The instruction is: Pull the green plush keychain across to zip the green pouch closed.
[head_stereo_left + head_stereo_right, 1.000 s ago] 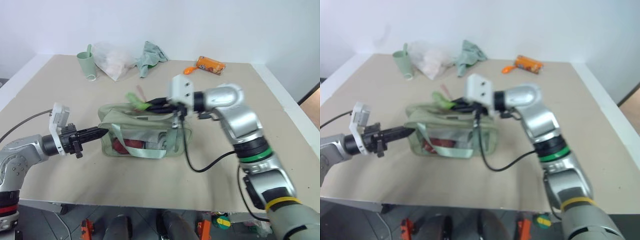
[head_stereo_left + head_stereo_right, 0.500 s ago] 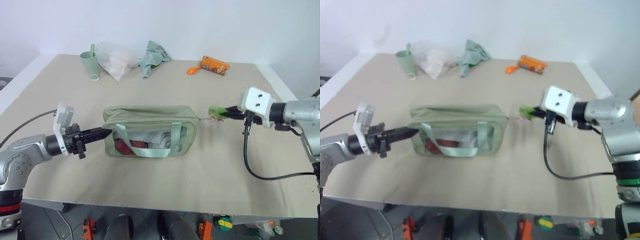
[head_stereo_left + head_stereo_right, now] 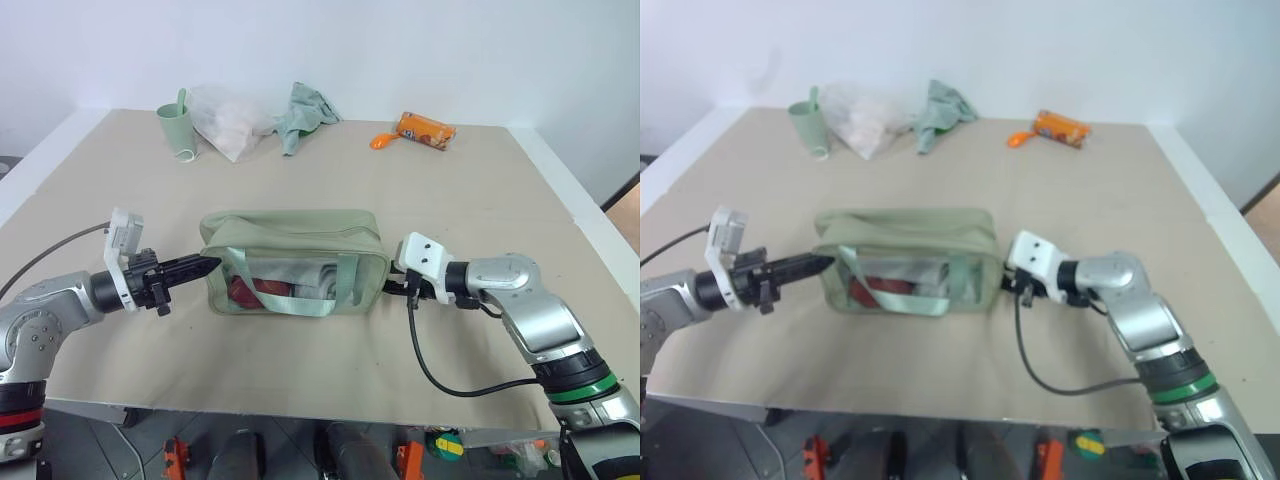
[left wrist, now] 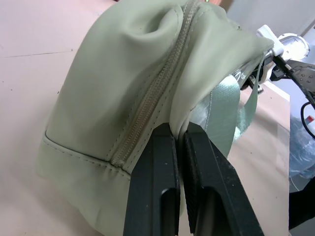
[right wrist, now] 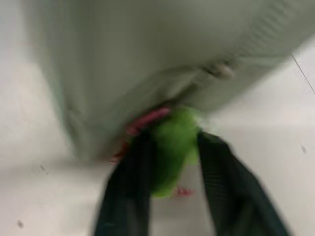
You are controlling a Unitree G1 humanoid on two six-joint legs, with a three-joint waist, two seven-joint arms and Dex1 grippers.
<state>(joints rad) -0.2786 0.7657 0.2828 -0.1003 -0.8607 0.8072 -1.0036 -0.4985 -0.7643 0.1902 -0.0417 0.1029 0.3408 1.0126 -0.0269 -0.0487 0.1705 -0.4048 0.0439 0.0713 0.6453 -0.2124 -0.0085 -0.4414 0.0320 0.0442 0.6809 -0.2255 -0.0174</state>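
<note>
The green pouch looks zipped shut. The left gripper pinches its end fabric; the right gripper straddles the green plush keychain (grip possibly loosening).

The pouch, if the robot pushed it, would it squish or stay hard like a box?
Probably squish. The pouch is cloth, and in the left wrist view its end already creases where the left end effector pinches it. It likely slides rather than rolls, since it sits flat on the table. The things inside may keep it from folding flat.
</note>
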